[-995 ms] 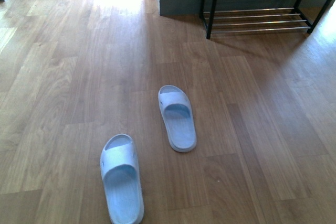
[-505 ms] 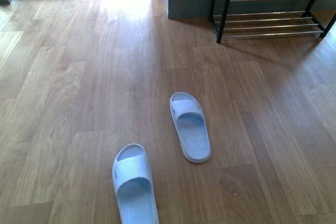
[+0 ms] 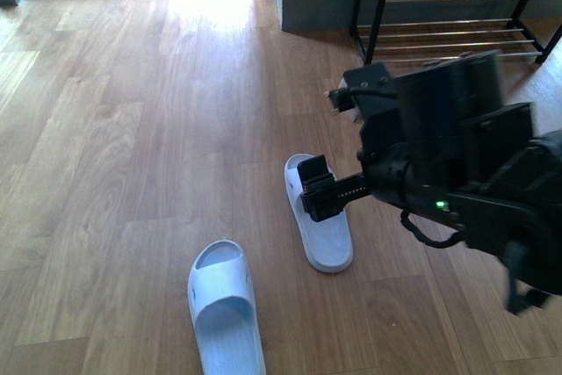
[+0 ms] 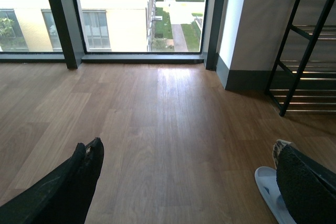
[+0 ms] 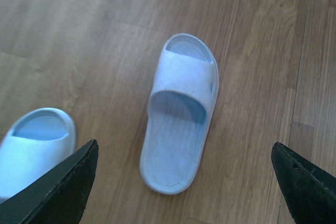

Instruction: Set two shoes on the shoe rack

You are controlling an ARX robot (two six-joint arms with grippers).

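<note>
Wood floor [image 3: 132,129], window [image 4: 131,9] at the far end. Right tool [image 3: 318,189] now in front view, wasn't there half a second back. Its fingers are spread wide over the far slide [image 3: 328,243], straddling it in the wrist view, nothing pinched. Left tool [image 4: 188,145] also spread, empty. Slides and rack haven't moved. Count: two slides, the far one plus the near one [image 3: 225,305], both flat on the floor, well apart from the one shoe rack [image 3: 439,6] at back right. Two tools.

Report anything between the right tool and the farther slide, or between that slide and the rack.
Nothing visible: the open right tool hangs over the farther slide, and only bare floor shows toward the rack.
</note>
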